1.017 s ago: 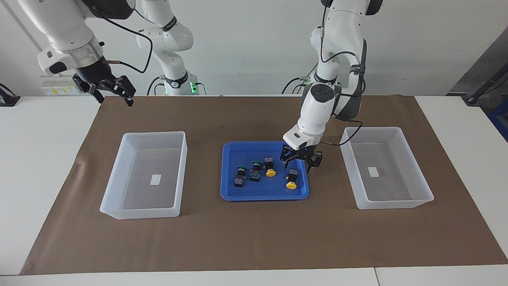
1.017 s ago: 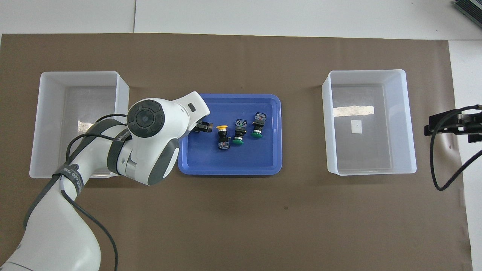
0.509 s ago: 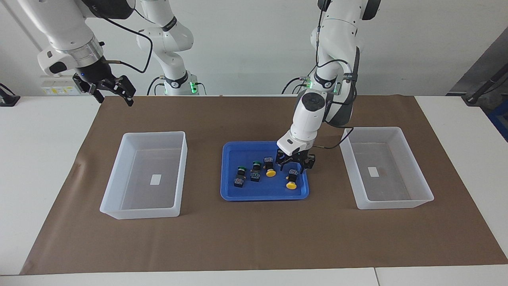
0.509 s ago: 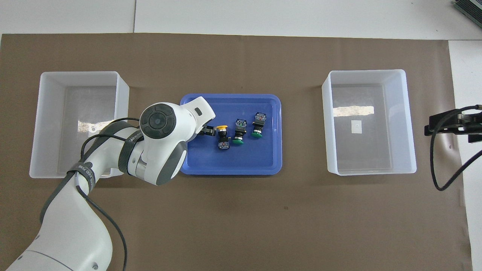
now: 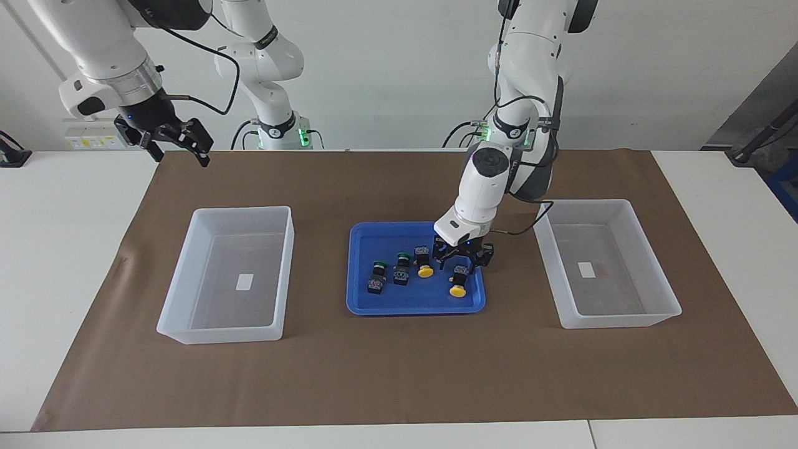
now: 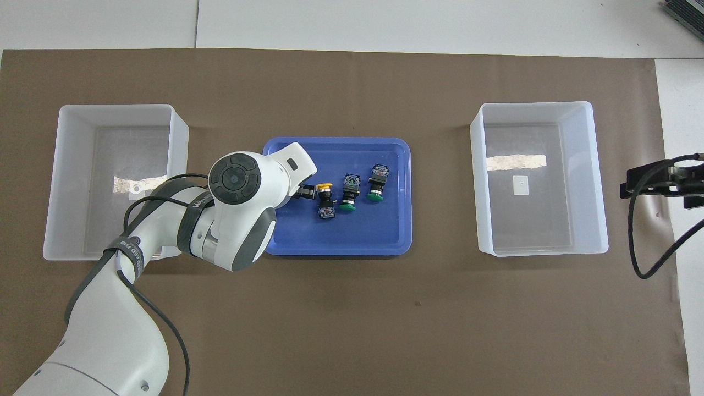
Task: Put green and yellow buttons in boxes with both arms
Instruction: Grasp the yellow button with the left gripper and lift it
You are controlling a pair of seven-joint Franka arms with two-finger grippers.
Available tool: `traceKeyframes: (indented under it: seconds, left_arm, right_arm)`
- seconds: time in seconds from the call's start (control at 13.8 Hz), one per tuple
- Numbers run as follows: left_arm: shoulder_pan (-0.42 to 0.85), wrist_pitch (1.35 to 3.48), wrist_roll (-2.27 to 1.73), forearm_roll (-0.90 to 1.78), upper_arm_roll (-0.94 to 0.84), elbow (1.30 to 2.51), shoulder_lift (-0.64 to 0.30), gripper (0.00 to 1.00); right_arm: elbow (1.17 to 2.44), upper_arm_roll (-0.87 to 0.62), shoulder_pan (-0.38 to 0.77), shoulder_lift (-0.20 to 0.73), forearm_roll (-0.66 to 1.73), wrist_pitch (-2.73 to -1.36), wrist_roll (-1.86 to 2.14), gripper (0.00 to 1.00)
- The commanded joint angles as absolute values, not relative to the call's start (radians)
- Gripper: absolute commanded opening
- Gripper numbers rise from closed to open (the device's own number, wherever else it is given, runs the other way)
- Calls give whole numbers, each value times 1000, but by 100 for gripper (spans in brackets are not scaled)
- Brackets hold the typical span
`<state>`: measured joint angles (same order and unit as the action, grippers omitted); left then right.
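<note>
left gripper (image 5: 462, 257) hangs spread and empty over a yellow button (image 5: 458, 282) in the blue tray (image 5: 361, 305); it should just close on the black body. right gripper (image 5: 176, 138), fingers parted, waits

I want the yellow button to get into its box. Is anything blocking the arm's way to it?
Nothing visible blocks it. The left gripper hangs open right over the yellow button in the blue tray. The box at the left arm's end has bare mat before it. The right gripper waits, raised.
</note>
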<state>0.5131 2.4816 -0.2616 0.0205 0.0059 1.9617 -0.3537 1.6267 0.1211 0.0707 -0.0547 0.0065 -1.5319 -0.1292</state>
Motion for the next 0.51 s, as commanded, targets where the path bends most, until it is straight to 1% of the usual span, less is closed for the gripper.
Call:
traceKeyframes:
  seconds: [0.0, 0.15, 0.22, 0.29, 0.44]
  left_arm:
    - [535, 2517, -291, 5, 20, 1979, -360, 61]
    - [534, 2490, -301, 5, 21, 1977, -357, 3]
    - [532, 2468, -301, 5, 23, 1968, -350, 0]
    - [522, 2447, -299, 5, 23, 1967, -335, 0]
    - [503, 2401, -292, 5, 29, 1967, -272, 0]
  right_arm:
    - [1660, 114, 64, -81, -6, -1546, -117, 100]
    - [1660, 114, 64, -81, -6, -1546, -117, 100]
    - [1660, 114, 64, -81, -6, -1546, -120, 100]
    - [1658, 109, 66, -81, -6, -1546, -124, 100]
    - [1658, 107, 92, -80, -8, -1569, -150, 100]
